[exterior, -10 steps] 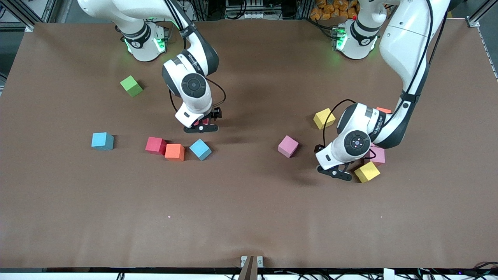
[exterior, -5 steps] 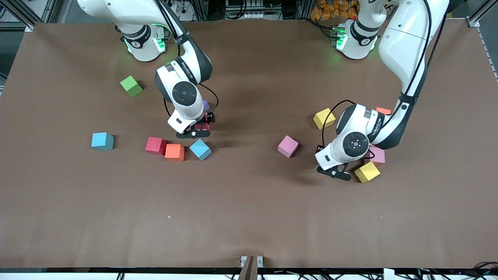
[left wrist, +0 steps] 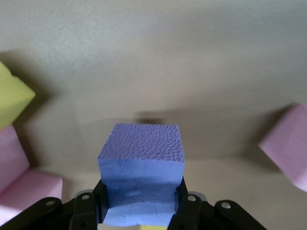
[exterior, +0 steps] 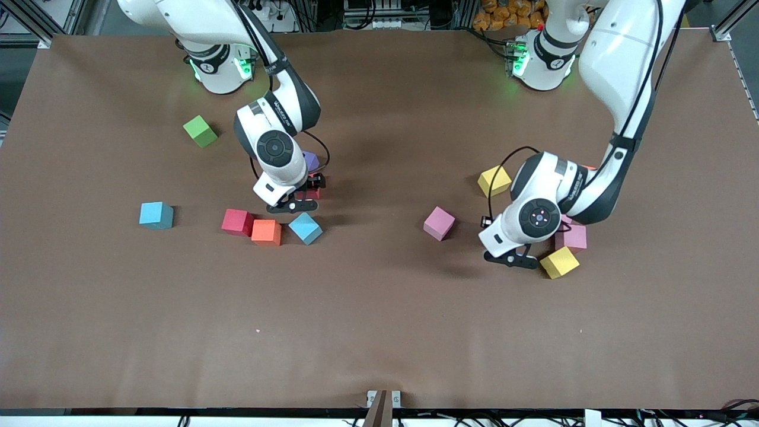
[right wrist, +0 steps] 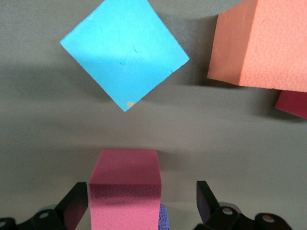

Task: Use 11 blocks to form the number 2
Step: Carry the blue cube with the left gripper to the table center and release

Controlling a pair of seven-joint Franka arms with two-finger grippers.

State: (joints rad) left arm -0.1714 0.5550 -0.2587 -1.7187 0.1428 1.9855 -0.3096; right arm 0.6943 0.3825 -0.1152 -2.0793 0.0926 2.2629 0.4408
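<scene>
From my console I see a wide table (exterior: 379, 332) covered edge to edge in a matte brown sheet, evenly lit, with soft dark shadows pooling near its middle. Along the top edge of the front view runs a dim strip of clutter — black cables (exterior: 385, 15), silver aluminium frame rails (exterior: 71, 18) at the corners, and a heap of small orange objects (exterior: 507, 15) I can't identify. Green light glows on the brown surface near that top edge. At the edge nearest the front camera sits a small metal bracket (exterior: 383, 398); below it, a white strip with more cables.
</scene>
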